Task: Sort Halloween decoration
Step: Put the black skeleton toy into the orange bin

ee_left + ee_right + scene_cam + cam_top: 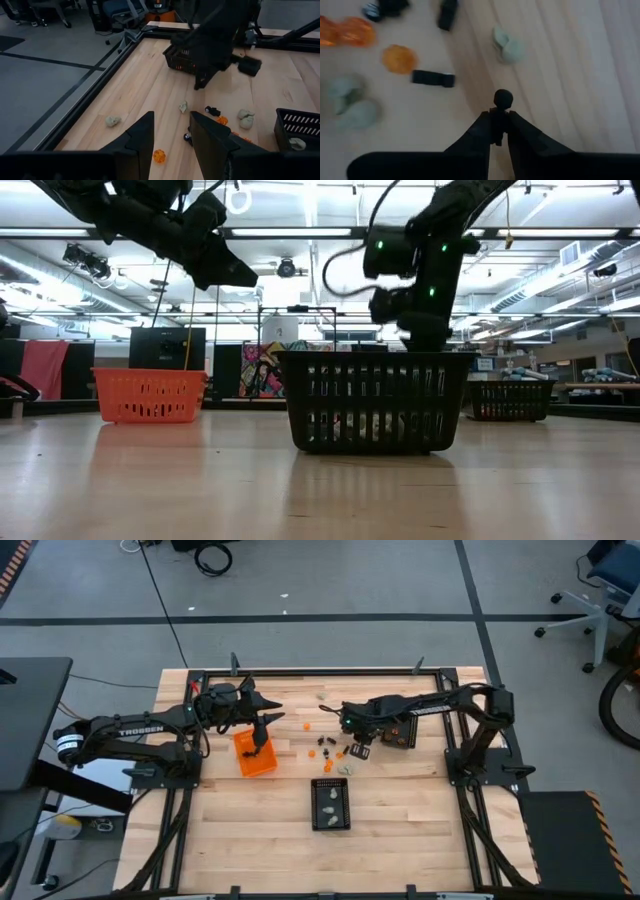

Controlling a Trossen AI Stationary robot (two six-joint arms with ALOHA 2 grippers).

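Wood table fills mid-frame in high view, grey floor around it, office chair upper right.

Orange bin sits left of centre. One black mesh bin is lower centre w/ pale pieces inside; a 2nd black bin is right of centre, partly under the right arm.

Loose pieces are scattered mid-table btwn the orange bin and the 2nd black bin: orange, black and pale ones mixed. One orange piece lies apart, a bit up and left of the cluster.

Left gripper hangs over the orange bin's top edge, left of centre. In left wrist view its fingers stand apart, nothing btwn them; an orange piece and a pale skull-like piece lie on the wood past them.

Right gripper is down at the right edge of the cluster. In right wrist view, right gripper is pinched nearly closed on a small black piece, whose round knob sticks out past the tips at frame centre. Around it on the wood: a black bar-shaped piece centre-left, an orange blob upper left, pale pieces at left edge and top centre.

Low view: mesh bin front-centre, orange bin at left, both arms above.
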